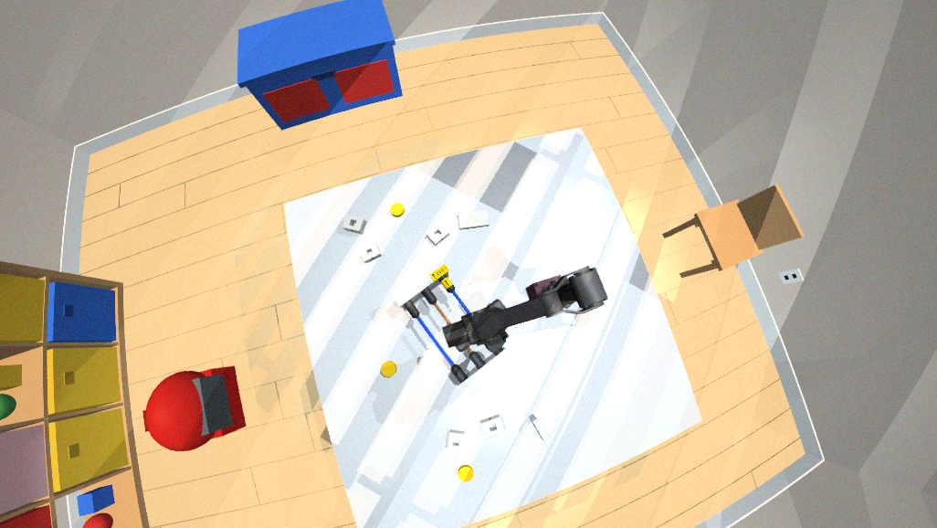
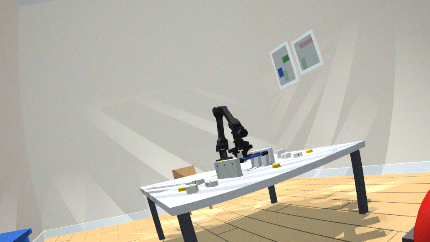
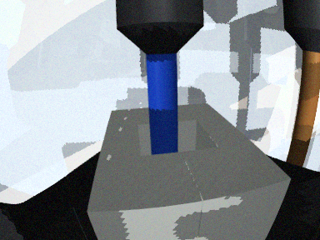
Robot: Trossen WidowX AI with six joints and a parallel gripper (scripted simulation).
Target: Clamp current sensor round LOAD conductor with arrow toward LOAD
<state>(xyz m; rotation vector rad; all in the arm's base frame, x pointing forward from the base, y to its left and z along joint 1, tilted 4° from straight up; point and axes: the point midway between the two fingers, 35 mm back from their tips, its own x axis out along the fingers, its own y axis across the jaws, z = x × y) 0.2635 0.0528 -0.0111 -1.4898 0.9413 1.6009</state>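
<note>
Arm: looking black nearly all over [image 1: 524, 314] [image 2: 221, 129]
Elbow: showing a fat, rounded drum [image 1: 588, 286] [image 2: 219, 109]
Forearm: forming a long, dark bar, narrowing toward the wrist [image 1: 534, 309] [image 2: 231, 119]
Wrist: bulging in chunky, blocky black housings [image 1: 491, 322] [image 2: 241, 133]
Base: showing a dark, purplish-brown tint [image 1: 542, 286] [image 2: 226, 158]
Hand: wearing matching black, with angular parts spreading sideways [image 1: 468, 332] [image 2: 240, 154] [image 3: 189, 179]
Markings, screws: appearing too small to tell
</note>
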